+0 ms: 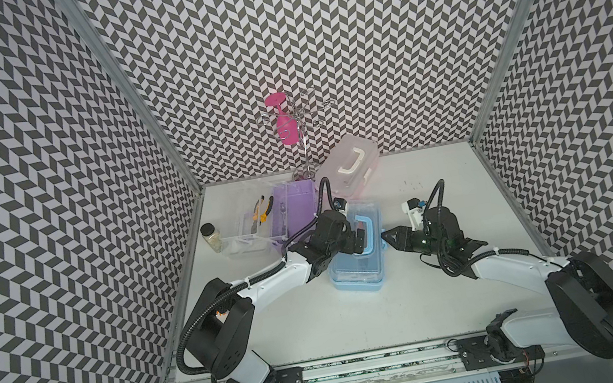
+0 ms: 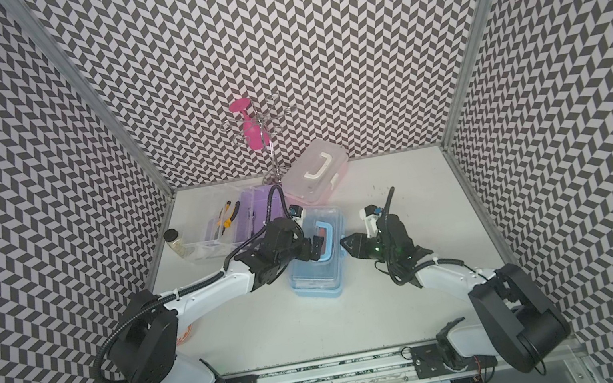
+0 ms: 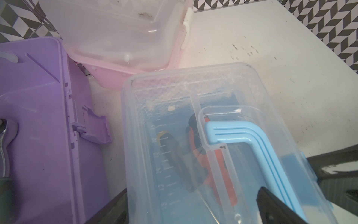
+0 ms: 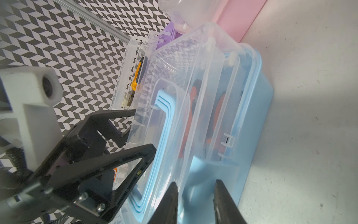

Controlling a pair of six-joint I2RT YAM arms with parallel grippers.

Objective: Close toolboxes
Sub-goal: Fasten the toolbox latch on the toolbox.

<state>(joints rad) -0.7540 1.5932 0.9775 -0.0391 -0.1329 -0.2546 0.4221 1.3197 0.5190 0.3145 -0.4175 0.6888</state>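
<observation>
Light blue toolbox, mid-table, lid lowered (purple one beside it standing open): lid is being held under the spread-open left gripper while the side latch is being addressed by the narrowly parted right gripper, a firm latching push apparently being called for next.

Left hand over light blue toolbox, right hand beside

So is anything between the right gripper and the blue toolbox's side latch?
Nothing visible. The right gripper, jaws open, sits at the latch on the blue toolbox; the left gripper is over the lid.
</observation>
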